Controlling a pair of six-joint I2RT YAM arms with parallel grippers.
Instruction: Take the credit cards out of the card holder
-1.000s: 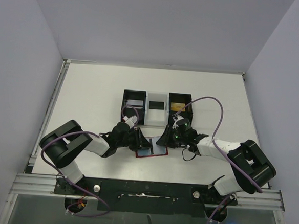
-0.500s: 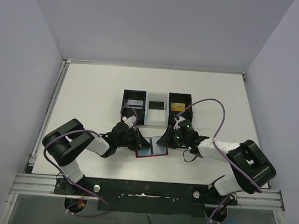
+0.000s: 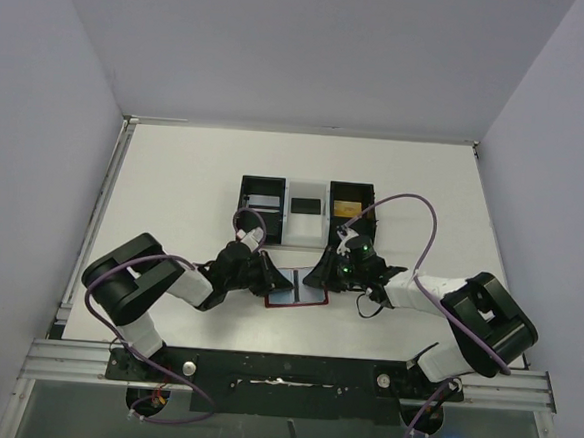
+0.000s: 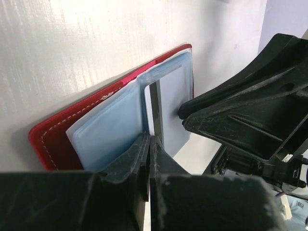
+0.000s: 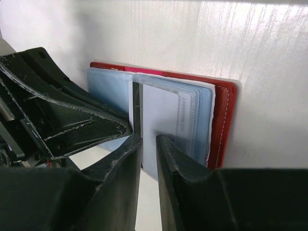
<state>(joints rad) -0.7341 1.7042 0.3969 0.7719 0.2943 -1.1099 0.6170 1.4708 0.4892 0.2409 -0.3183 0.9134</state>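
On the table point(image 3: 174, 191), left pincer point(image 4: 149, 144) pinches the near end of the pale credit card point(image 4: 148, 108), whose length runs along its dark stripe, with the narrowly parted right pincer point(image 5: 147, 139) resting on the card holder point(image 4: 48, 139)

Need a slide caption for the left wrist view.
Left gripper pinches a pale card in the open red card holder; right gripper rests on its lining.

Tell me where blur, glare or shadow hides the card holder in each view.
Left wrist: card holder sharp, its own fingers blurred and dark. Right wrist: same, table bright. Top external: even light, no glare, holder small.
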